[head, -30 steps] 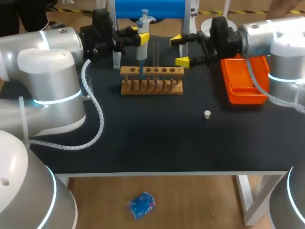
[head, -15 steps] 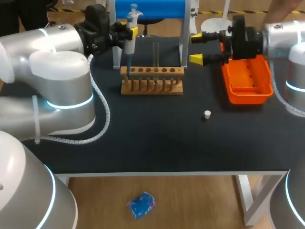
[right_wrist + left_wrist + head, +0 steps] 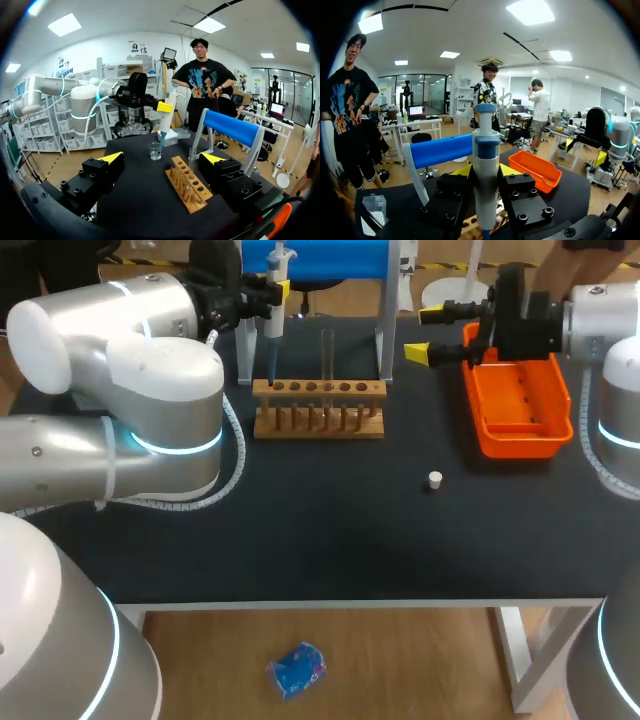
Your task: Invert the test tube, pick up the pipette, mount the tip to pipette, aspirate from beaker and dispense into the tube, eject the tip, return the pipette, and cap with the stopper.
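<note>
our left gripper (image 3: 486,170) clamped on the pipette (image 3: 486,150)
our right gripper (image 3: 425,333) hangs with fingers apart, near the orange tray (image 3: 517,410) and wooden rack (image 3: 318,425).

Wooden rack (image 3: 318,408) stands upright at the far middle of the table (image 3: 330,530). Orange tray (image 3: 515,445) lies to its right, apart. Blue bar (image 3: 325,256) on a white frame stands just behind the rack.
</note>
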`<control>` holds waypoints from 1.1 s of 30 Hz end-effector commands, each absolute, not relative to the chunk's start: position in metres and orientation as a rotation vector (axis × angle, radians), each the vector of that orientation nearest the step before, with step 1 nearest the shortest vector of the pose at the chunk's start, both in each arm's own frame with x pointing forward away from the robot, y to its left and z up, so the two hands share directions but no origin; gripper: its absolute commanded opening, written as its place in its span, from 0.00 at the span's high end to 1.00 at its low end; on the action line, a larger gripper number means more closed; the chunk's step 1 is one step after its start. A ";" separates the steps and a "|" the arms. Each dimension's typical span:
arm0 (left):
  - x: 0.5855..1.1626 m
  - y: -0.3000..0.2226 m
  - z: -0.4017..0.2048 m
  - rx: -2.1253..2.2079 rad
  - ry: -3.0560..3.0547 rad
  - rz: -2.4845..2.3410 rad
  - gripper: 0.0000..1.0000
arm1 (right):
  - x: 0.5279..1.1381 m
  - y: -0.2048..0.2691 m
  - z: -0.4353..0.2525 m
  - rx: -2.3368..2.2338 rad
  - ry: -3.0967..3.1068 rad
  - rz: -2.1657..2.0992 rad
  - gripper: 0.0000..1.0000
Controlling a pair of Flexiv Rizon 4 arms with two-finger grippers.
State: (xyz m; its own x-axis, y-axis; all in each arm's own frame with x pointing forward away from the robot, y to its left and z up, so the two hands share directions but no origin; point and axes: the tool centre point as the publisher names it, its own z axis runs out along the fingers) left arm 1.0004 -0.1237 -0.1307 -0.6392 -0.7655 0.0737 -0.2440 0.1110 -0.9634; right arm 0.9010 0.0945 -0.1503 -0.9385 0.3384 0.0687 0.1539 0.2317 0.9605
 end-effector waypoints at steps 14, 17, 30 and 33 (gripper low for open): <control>1.042 -0.111 -0.151 -1.071 1.924 -1.518 1.00 | 0.942 0.095 -0.168 0.598 2.328 1.645 0.00; 1.056 -0.106 -0.156 -1.072 1.932 -1.514 1.00 | 0.951 0.097 -0.174 0.602 2.342 1.633 0.00; 1.094 -0.089 -0.168 -1.149 1.915 -1.446 1.00 | 0.993 0.123 -0.189 0.602 2.385 1.614 0.00; 1.102 -0.088 -0.169 -1.170 1.906 -1.411 1.00 | 0.995 0.129 -0.189 0.584 2.392 1.605 0.00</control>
